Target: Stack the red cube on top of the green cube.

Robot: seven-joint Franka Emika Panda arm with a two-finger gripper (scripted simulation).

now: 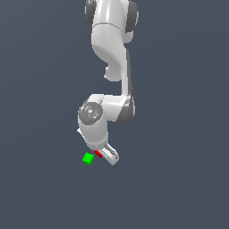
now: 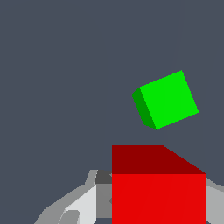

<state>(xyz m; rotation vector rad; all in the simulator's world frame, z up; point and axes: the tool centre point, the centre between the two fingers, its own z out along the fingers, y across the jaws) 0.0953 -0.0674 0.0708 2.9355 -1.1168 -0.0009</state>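
Note:
The red cube [image 2: 158, 192] fills the space between my gripper's two fingers [image 2: 85, 203] in the wrist view; the jaws press on its sides. In the exterior view only a sliver of the red cube [image 1: 98, 154] shows at my gripper [image 1: 104, 154]. The green cube [image 1: 88, 158] lies on the dark floor just to the exterior view's left of the gripper, apart from the red cube. In the wrist view the green cube [image 2: 168, 99] is smaller, rotated, and beyond the red one with a gap between them.
The white arm [image 1: 112, 49] comes down from the top of the exterior view to the wrist [image 1: 91, 116] above the cubes. The flat dark grey floor [image 1: 179, 179] surrounds them.

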